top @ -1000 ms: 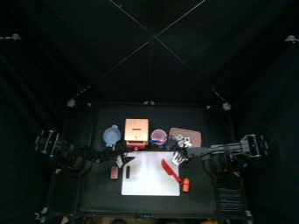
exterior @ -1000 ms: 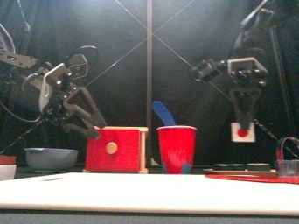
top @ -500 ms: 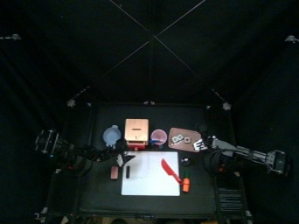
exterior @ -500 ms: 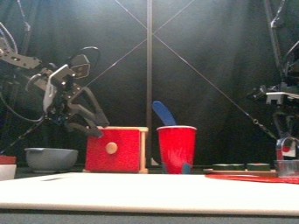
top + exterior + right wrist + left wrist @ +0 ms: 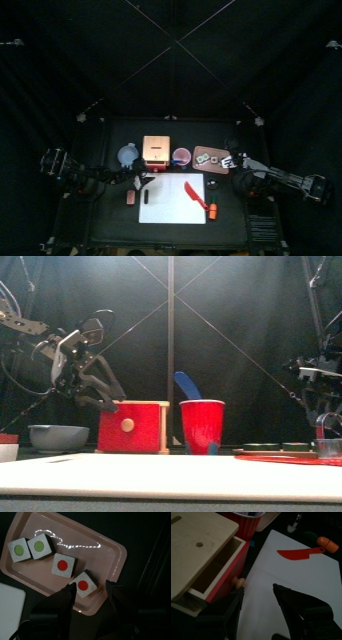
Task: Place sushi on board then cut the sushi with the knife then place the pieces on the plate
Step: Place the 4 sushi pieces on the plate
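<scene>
The pink tray [image 5: 100, 547] holds several sushi pieces, two with green centres [image 5: 39, 545] and two with red centres [image 5: 63, 565]. My right gripper [image 5: 92, 591] hangs open just over the tray's [image 5: 210, 157] corner, with the nearest red-centred piece [image 5: 85, 585] loose at its tips. The red knife [image 5: 197, 191] lies on the white board [image 5: 167, 205]. My left gripper [image 5: 140, 181] is open above the board's back left corner [image 5: 298, 577], holding nothing. Its jaws frame bare board, with the knife [image 5: 301, 554] farther off.
The wooden box [image 5: 158, 146] stands behind the board with its red drawer [image 5: 228, 572] pulled out. Beside it are the red cup [image 5: 202, 426] with a blue knife [image 5: 187, 384] and the blue-grey bowl [image 5: 56, 437]. A small red thing [image 5: 131, 197] lies left of the board.
My right gripper carried a red-centred sushi piece from high over the board's right side back to the tray, lowered, and let it go there. The left arm has barely moved.
</scene>
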